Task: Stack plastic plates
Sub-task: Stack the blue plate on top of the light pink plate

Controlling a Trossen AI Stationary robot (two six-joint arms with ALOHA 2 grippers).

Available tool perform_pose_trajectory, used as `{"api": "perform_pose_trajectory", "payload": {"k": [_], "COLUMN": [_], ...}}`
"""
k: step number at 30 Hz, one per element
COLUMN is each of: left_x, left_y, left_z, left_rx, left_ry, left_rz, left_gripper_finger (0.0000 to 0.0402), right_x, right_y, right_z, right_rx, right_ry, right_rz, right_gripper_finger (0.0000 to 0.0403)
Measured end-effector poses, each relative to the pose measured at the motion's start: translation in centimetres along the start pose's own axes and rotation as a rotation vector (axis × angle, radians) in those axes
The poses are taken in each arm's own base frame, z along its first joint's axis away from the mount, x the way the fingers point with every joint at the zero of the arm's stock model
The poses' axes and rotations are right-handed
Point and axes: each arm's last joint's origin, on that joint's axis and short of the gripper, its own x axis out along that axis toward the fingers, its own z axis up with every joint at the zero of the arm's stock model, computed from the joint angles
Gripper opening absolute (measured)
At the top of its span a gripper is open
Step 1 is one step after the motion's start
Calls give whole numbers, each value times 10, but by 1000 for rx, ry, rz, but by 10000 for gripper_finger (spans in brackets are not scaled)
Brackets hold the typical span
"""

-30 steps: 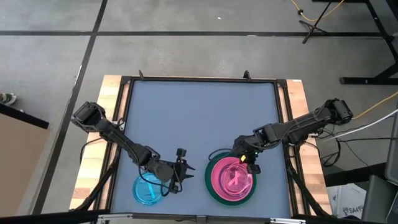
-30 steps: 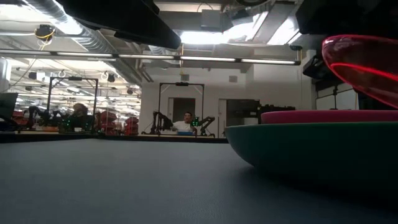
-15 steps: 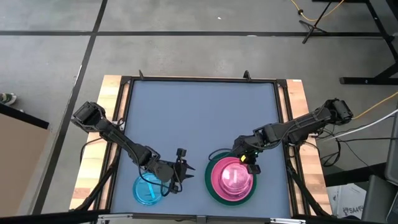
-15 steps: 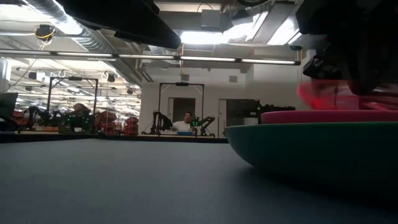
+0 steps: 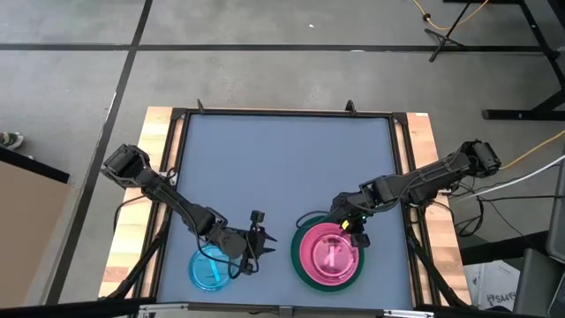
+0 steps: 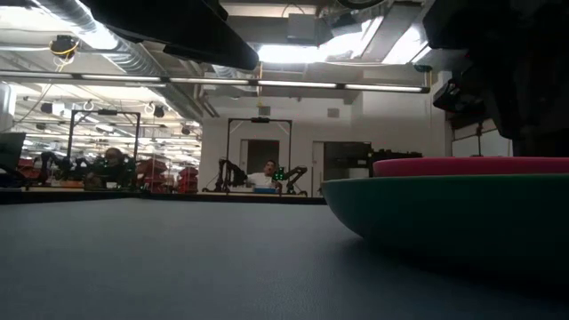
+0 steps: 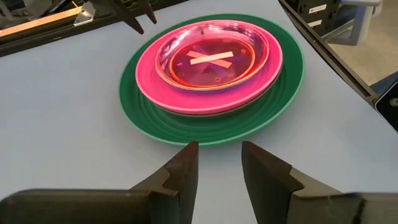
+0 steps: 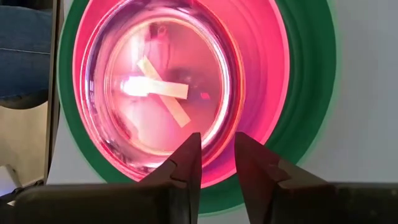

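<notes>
Now small pink plate (image 5: 330, 255) dropped flat; right hand (image 5: 352, 229) released it.

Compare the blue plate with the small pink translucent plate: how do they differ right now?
Colour: the blue plate is blue, the small pink plate pink. Placement: the blue plate lies alone on the table, the small pink plate sits in an opaque pink plate on a green plate. The left gripper is beside the blue plate, the right gripper by the pink one. Both are small, round, translucent.

four plates (image 5: 329, 256), two grippers (image 5: 351, 223)
</notes>
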Motion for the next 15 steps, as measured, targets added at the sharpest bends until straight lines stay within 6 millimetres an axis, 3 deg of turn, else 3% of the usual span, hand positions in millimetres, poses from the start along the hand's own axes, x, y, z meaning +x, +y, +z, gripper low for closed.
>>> {"api": "perform_pose_trajectory", "payload": {"k": [15], "left_x": [-5], "left_y": [3], "left_z": [0], "left_rx": [-121], "left_ry": [24], "left_rz": [24], "left_gripper_finger": [116], "right_x": [0], "right_y": [-1], "right_z": [0], "right_rx": [-1], "right_ry": [-7], "right_rz": [-27], "right_gripper_finger": [88]}}
